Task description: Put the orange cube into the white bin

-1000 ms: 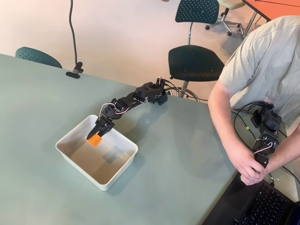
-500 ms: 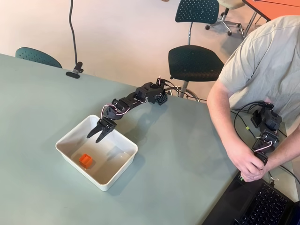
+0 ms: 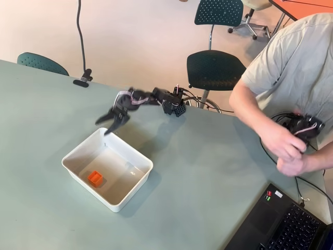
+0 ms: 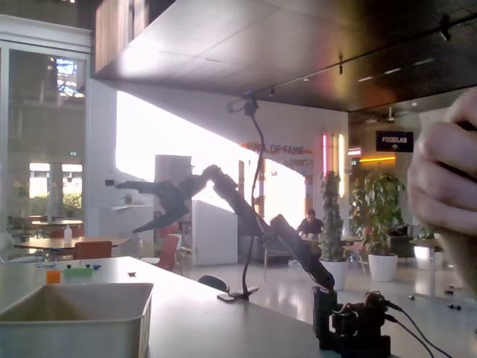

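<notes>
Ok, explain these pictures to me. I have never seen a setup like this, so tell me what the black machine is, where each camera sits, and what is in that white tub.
The black machine is a small robot arm bolted to a grey-green table. Its tip, the gripper, has two fingers, which are spread open and empty, raised above the table.

One picture looks down from above. The other stands low at table level, so the gripper shows dark against bright windows.

On the table is the white bin, and the orange cube lies inside it, on its floor. From the low camera, the wall of the white bin hides the cube.

At the right, a person sits by a laptop.
</notes>
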Controlling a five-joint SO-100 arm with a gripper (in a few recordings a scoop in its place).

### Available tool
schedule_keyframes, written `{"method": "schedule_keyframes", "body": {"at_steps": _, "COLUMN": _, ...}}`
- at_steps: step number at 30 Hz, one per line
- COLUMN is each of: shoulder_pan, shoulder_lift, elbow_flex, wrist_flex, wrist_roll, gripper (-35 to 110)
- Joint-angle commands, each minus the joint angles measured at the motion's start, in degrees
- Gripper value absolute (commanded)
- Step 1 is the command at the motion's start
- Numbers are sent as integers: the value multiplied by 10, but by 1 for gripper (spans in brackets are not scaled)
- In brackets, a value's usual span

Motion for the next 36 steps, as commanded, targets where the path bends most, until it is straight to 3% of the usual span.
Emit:
{"method": "schedule_keyframes", "body": {"at_steps": 1, "shoulder_pan": 10, "shoulder_lift": 62, "elbow_flex": -18, "wrist_flex": 119, "wrist_roll": 3, "gripper": 61}}
{"method": "schedule_keyframes", "body": {"at_steps": 5, "shoulder_pan": 22, "shoulder_lift": 79, "elbow_flex": -18, "wrist_flex": 185, "wrist_roll": 4, "gripper": 61}}
{"method": "schedule_keyframes", "body": {"at_steps": 15, "shoulder_pan": 47, "shoulder_lift": 122, "elbow_flex": -9, "wrist_flex": 186, "wrist_roll": 42, "gripper": 61}}
{"method": "schedule_keyframes", "body": {"at_steps": 26, "shoulder_pan": 76, "shoulder_lift": 337, "elbow_flex": 11, "wrist_flex": 188, "wrist_roll": 40, "gripper": 61}}
{"method": "schedule_keyframes", "body": {"at_steps": 36, "shoulder_pan": 68, "shoulder_lift": 519, "elbow_flex": 485, "wrist_flex": 184, "wrist_roll": 33, "gripper": 61}}
